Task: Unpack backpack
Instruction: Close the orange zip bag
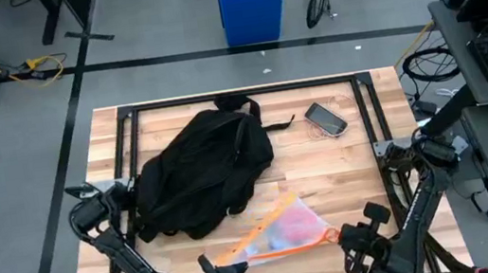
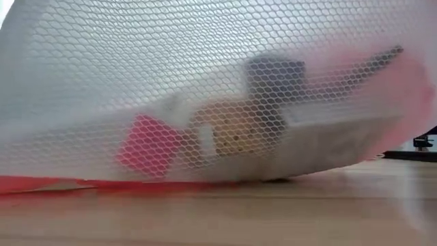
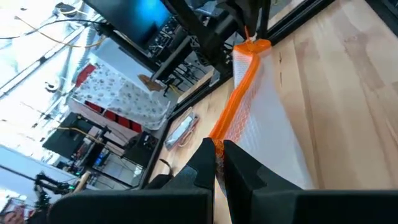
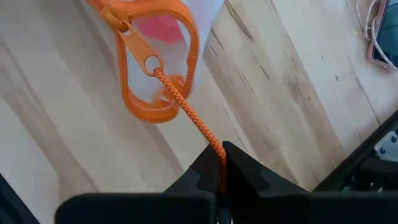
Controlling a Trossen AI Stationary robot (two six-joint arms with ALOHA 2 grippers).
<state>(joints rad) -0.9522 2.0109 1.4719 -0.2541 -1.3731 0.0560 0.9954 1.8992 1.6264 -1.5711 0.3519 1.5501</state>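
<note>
Backpack [image 1: 199, 171] on desk [image 1: 344, 165], mesh pouch [image 1: 281, 230] beside it, left pincer [image 3: 218, 158] clamped on pouch's orange edge, right pincer [image 4: 222, 167] clamped on zipper cord [image 4: 186, 112].

The backpack [image 1: 199, 173] lies behind the mesh pouch [image 1: 281, 229] (phone [image 1: 326, 118] beside it).

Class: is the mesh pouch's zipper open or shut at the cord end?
Open at that end: the orange zipper gapes in a loop on the pouch. The right gripper pinches its pull cord.
</note>
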